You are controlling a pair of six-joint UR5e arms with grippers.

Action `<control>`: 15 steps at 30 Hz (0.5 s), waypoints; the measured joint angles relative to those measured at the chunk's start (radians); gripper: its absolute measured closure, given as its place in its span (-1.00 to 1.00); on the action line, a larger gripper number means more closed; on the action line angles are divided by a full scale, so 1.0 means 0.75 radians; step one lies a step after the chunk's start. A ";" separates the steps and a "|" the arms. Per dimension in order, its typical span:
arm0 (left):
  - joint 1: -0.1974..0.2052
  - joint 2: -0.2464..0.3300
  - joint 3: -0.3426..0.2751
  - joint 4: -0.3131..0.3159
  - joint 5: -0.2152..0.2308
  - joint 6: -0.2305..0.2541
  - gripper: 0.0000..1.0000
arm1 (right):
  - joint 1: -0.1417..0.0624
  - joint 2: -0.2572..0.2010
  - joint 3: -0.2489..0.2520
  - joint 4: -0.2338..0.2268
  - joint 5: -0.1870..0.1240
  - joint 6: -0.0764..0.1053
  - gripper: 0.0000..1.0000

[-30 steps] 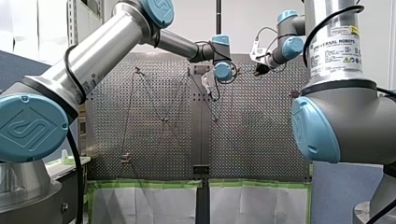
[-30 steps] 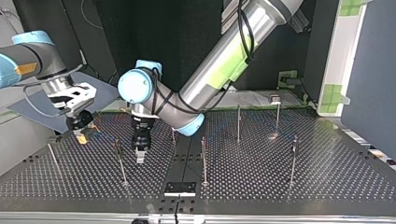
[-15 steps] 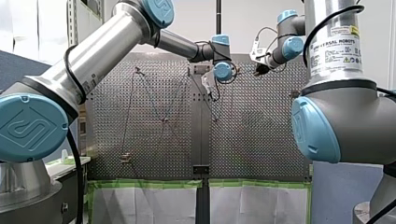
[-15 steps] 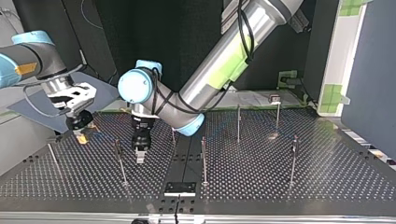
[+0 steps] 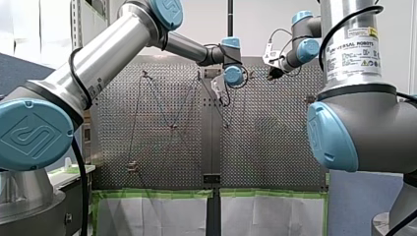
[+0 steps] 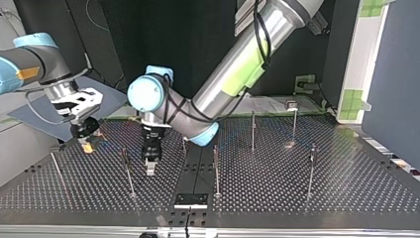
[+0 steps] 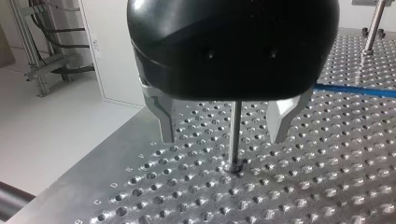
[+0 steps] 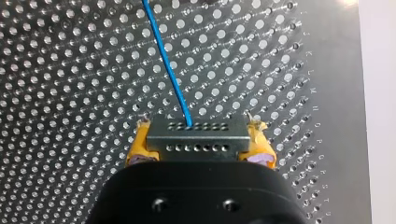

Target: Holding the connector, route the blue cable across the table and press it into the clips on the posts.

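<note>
In the right wrist view my right gripper [image 8: 198,127] is shut on the grey connector [image 8: 197,140], one yellow pad at each end. The blue cable [image 8: 166,60] runs from the connector away over the perforated table [image 8: 70,93]. The top view shows this gripper [image 6: 87,145] low at the left. My left gripper [image 7: 222,138] is black with metal fingers and stands open just above the table, a thin post [image 7: 235,135] between its fingers, untouched. A stretch of blue cable [image 7: 355,89] lies beyond it. In the top view it [image 6: 150,167] hangs left of centre.
Several thin posts stand on the table, among them one [image 6: 128,171] beside my left gripper and others [image 6: 216,168] [image 6: 311,168] toward the top view's right. A small black plate [image 6: 190,200] sits at the near edge. Green-taped panels [image 5: 157,194] border the front view's lower edge.
My left arm's wrist has shifted slightly, toward the top view's right, with its gripper still open by the post. My right gripper holds the connector in the same place.
</note>
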 joint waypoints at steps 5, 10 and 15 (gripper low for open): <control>-0.007 0.001 0.000 -0.005 -0.004 0.000 -0.90 | 0.000 0.000 0.000 0.000 -0.001 0.000 1.00; -0.006 0.000 0.000 -0.005 -0.004 0.000 -0.90 | 0.000 0.000 0.000 0.000 -0.001 0.000 1.00; -0.006 0.000 0.000 -0.005 -0.004 0.000 -0.90 | 0.000 0.000 0.000 0.000 -0.001 0.000 1.00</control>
